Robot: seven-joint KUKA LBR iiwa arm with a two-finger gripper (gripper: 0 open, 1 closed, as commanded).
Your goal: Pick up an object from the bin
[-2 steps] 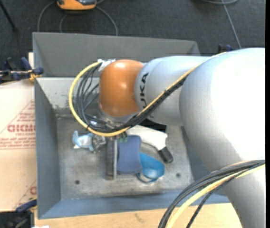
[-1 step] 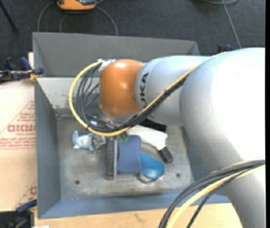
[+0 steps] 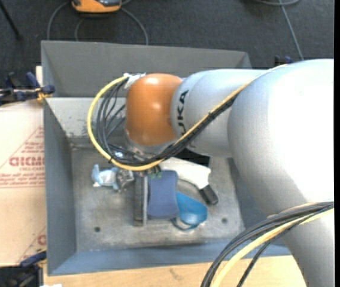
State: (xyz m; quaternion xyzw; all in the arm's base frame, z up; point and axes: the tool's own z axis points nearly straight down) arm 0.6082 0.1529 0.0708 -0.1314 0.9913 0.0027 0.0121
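Looking into the grey bin, I see the pincer low toward the bin's near edge, just beside a dark blue rectangular pad; spread or closed, I cannot tell. I judge the pad light and soft, best pinched across its narrow width.

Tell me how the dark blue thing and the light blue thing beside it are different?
The dark blue block is navy; the light blue thing is bright sky blue. The dark blue block has straight sides; the light blue thing is rounded. The dark blue block looks bigger and lies nearer the middle of the bin; the light blue thing pokes out at its lower right. Both are blue, lie on the floor and touch.
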